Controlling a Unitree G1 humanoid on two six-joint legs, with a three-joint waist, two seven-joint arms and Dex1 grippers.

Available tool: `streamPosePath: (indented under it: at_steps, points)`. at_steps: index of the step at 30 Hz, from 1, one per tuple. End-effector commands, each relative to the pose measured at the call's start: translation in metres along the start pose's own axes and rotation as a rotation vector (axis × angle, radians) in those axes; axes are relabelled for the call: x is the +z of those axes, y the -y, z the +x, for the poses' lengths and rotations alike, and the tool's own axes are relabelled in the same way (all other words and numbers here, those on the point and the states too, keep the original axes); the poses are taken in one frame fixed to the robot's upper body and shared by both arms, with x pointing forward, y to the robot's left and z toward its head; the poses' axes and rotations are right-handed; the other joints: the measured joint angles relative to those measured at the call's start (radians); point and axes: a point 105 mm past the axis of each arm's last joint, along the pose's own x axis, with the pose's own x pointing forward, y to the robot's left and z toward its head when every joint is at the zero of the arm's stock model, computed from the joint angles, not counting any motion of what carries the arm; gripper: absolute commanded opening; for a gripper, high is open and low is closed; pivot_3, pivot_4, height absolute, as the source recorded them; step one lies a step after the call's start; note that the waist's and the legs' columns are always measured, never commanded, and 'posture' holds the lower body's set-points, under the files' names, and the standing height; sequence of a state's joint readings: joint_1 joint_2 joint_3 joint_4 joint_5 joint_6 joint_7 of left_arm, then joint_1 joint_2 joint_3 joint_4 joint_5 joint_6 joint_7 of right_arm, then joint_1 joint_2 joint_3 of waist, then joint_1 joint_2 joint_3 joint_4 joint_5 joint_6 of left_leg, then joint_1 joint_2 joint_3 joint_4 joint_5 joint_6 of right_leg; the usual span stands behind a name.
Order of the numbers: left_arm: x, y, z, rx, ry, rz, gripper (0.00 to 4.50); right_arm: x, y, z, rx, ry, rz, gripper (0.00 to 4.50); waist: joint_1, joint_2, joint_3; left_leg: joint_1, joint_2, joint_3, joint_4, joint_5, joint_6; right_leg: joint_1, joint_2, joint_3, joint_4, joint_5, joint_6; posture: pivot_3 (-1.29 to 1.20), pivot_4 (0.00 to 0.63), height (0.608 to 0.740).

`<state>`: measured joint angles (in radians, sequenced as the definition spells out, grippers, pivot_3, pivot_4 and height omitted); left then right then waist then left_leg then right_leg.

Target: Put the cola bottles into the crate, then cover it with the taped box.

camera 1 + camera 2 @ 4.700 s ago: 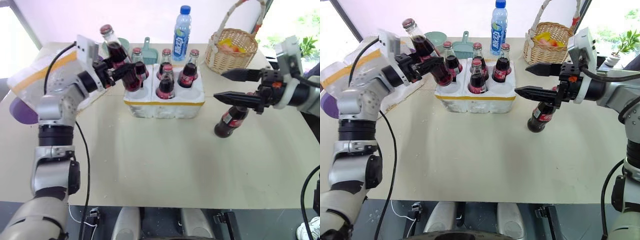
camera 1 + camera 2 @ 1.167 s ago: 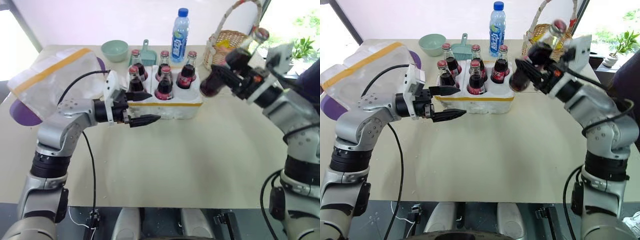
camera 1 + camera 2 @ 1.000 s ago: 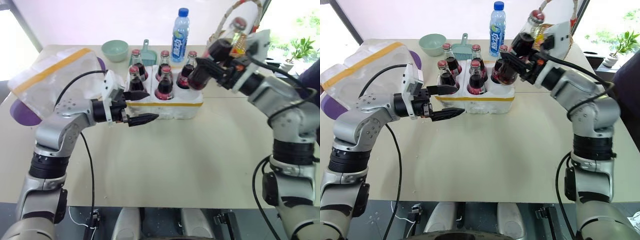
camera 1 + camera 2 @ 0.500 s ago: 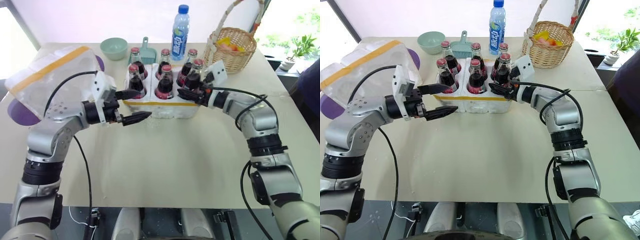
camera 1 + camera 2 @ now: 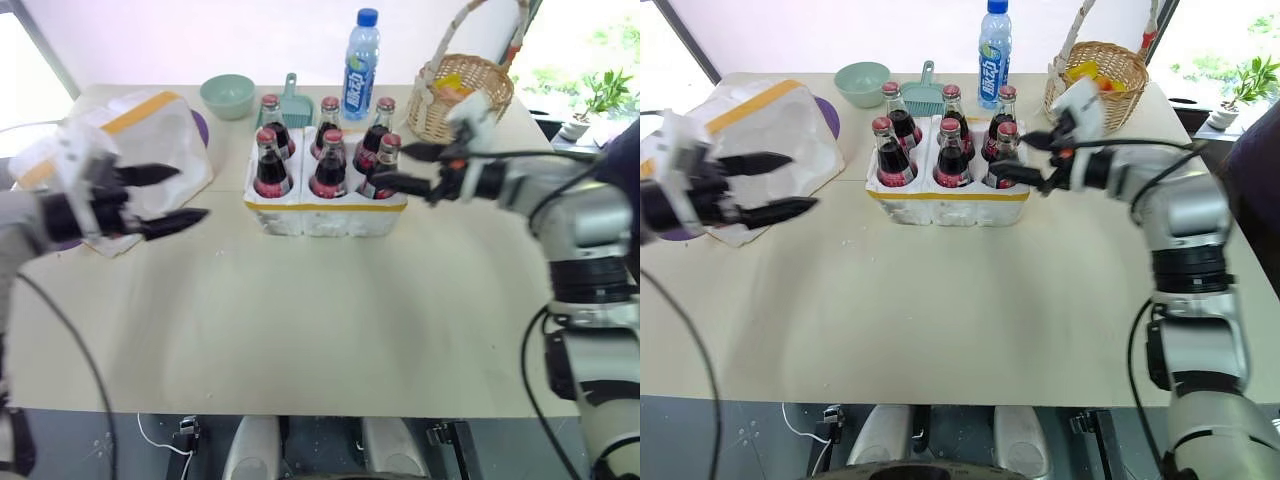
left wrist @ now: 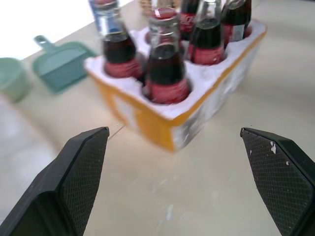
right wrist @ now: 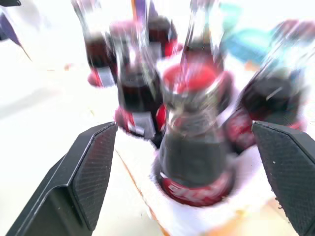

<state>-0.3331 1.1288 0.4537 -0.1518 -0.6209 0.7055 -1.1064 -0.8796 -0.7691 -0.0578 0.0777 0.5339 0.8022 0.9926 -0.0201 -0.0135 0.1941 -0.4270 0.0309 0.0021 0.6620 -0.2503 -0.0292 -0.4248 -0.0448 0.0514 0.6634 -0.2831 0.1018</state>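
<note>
Head views, crate: the crate [image 5: 326,212] is sitting mid-worktop [image 5: 330,320] with all six wells filled, so the loading part looks done to me
Head views, cola bottles: the six cola bottles [image 5: 330,165] are standing upright in two rows of three, red caps up, each seated in its own well so they are not leaning on one another
Head views, right claw: the right claw [image 5: 400,168] is hovering with its fingers spread on either side of the front-right bottle, gripping nothing; I judge it is spread so the bottle can stand free in its well
Head views, left claw: the left claw [image 5: 170,194] is hanging spread and empty out to the left, just in front of the taped box [image 5: 140,135], which I take as lining up for the cover
Head views, taped box: it is lying at the back left of the worktop, apart from the crate, not yet placed over it
Left wrist view: the two spread fingers are framing the crate [image 6: 197,110] and its bottles from a distance, touching nothing
Right wrist view: the spread fingers are flanking the nearest bottle [image 7: 193,147], which is sitting in its well, with clear gaps on both sides
</note>
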Motion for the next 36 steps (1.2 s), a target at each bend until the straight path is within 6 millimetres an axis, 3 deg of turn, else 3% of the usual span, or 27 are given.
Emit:
streamPosePath:
  at_steps: [1, 6, 8, 12, 16, 22, 31, 36]
  points:
    - [0.004, -0.017, -0.055, 0.085, -0.105, 0.040, 4.50, 0.039, -0.014, -0.037, 0.077, 0.037, -0.075, 4.44, -0.001, 0.000, 0.000, 0.000, 0.000, 0.001, 0.000, 0.000, 0.000, 0.000, 0.000, 0.000, 0.000, 0.000, 0.000, 0.00, 0.150, 0.740]
    - [-0.014, -0.030, -0.112, 0.133, -0.285, -0.029, 4.50, 0.064, -0.041, -0.059, 0.199, 0.049, -0.127, 4.44, -0.007, 0.000, 0.000, 0.002, 0.002, 0.003, -0.001, 0.000, 0.000, -0.001, 0.000, 0.000, 0.000, -0.003, -0.005, 0.00, 0.150, 0.740]
    - [-0.033, -0.047, -0.132, 0.203, -0.382, -0.049, 4.50, 0.082, -0.061, -0.065, 0.297, 0.119, -0.119, 4.44, -0.016, 0.000, 0.000, 0.002, 0.002, 0.003, -0.001, 0.000, 0.000, -0.001, 0.000, 0.000, 0.001, -0.003, -0.005, 0.00, 0.150, 0.740]
    - [-0.056, -0.068, -0.150, 0.270, -0.498, -0.049, 4.50, 0.102, -0.085, -0.072, 0.410, 0.203, -0.118, 4.44, -0.021, 0.000, 0.000, 0.002, 0.003, 0.004, -0.001, 0.000, 0.000, -0.002, 0.000, 0.000, 0.001, -0.003, -0.006, 0.00, 0.150, 0.740]
    - [-0.076, -0.090, -0.142, 0.336, -0.527, -0.039, 4.50, 0.101, -0.092, -0.066, 0.420, 0.200, -0.136, 4.44, -0.018, -0.002, -0.001, 0.001, 0.002, 0.004, -0.001, 0.000, 0.000, -0.002, -0.001, 0.000, 0.001, -0.002, -0.004, 0.00, 0.150, 0.740]
    - [-0.096, -0.115, -0.103, 0.376, -0.547, -0.038, 4.50, 0.092, -0.094, -0.062, 0.394, 0.171, -0.141, 4.44, -0.008, -0.003, -0.001, 0.000, 0.001, 0.004, 0.000, 0.000, 0.000, -0.002, 0.000, 0.000, 0.002, -0.001, -0.001, 0.00, 0.150, 0.740]
    - [-0.109, -0.123, -0.065, 0.376, -0.563, -0.051, 4.50, 0.087, -0.095, -0.069, 0.333, 0.145, -0.140, 4.44, -0.010, -0.004, -0.001, -0.001, 0.001, 0.004, 0.001, 0.000, 0.001, -0.003, 0.000, 0.000, 0.003, 0.000, -0.001, 0.00, 0.150, 0.740]
    - [-0.114, -0.122, -0.054, 0.371, -0.562, -0.074, 4.50, 0.082, -0.099, -0.073, 0.319, 0.104, -0.156, 4.44, -0.009, -0.004, -0.001, -0.001, 0.001, 0.004, 0.001, 0.000, 0.001, -0.003, 0.000, 0.000, 0.004, 0.000, -0.001, 0.00, 0.150, 0.740]
